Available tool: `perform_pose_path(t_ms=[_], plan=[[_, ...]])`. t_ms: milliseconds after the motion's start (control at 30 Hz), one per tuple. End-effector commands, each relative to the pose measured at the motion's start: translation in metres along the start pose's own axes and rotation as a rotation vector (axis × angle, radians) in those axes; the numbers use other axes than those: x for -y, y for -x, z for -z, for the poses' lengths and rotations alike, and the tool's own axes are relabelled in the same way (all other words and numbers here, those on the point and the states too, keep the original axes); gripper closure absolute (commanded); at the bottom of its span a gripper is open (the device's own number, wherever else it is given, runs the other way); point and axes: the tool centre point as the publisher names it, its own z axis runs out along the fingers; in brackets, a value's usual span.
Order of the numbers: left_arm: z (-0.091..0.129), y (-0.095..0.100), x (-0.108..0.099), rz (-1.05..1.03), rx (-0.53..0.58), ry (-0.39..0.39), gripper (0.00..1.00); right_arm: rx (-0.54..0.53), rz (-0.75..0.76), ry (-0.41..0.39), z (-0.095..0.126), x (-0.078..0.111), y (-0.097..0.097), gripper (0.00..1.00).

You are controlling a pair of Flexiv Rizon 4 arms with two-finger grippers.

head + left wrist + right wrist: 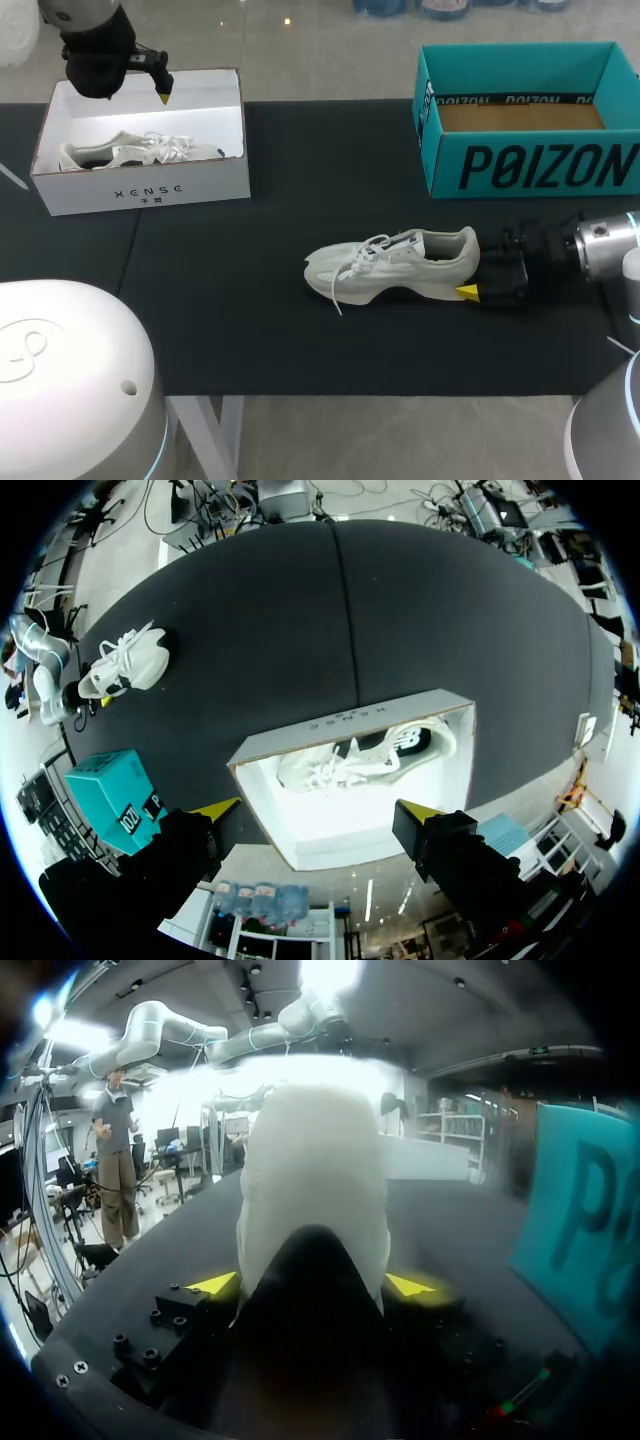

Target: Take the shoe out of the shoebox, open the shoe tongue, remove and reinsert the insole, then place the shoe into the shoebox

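Gripping the shoe by its heel, the right hand stands wide.

1. Rear left of the black counter: open white shoebox, with a pale boxed shoe lying lengthwise inside.
2. Above that box's far edge: left claw, one yellow tip pointing down.
3. Rear right: open teal shoebox, brown floor showing.
4. Mid-counter, well apart from both boxes: loose shoe on its sole, toe leftward, laces trailing.
5. At its heel: right claw, yellow tip against the near side.
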Motion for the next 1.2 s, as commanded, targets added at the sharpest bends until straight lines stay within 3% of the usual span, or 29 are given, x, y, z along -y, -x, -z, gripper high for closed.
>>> perform_pose_path(t_ms=[33,367,533,700,767,833,867,900,1200], plan=[[0.001,0.0,0.001,-0.001,-0.001,0.001,0.0,-0.002,-0.002,-0.001,-0.007,0.006,-0.001,1.0],[0.001,0.0,0.001,-0.001,-0.001,0.001,0.0,-0.002,-0.002,-0.001,-0.007,0.006,-0.001,1.0],[0.008,0.049,0.004,-0.048,0.018,-0.001,0.0,-0.002,-0.002,-0.001,-0.007,0.006,-0.001,1.0],[0.014,0.09,0.022,-0.023,-0.017,-0.032,0.0,-0.002,-0.002,-0.001,-0.007,0.006,-0.001,1.0],[0.014,0.1,0.029,0.064,-0.068,-0.081,0.0,-0.002,-0.002,-0.001,-0.007,0.006,-0.001,1.0],[0.012,0.104,0.038,0.319,-0.219,-0.123,0.0,-0.002,-0.002,-0.001,-0.007,0.006,-0.001,1.0],[0.012,0.11,0.045,0.331,-0.161,-0.124,0.0,-0.002,-0.002,-0.001,-0.007,0.006,-0.001,1.0],[0.011,0.12,0.05,0.336,-0.195,-0.134,0.0,-0.002,-0.002,-0.001,-0.007,0.006,-0.001,1.0],[0.011,0.12,0.05,0.336,-0.195,-0.134,0.0,-0.002,-0.002,-0.001,-0.007,0.006,-0.001,1.0]])
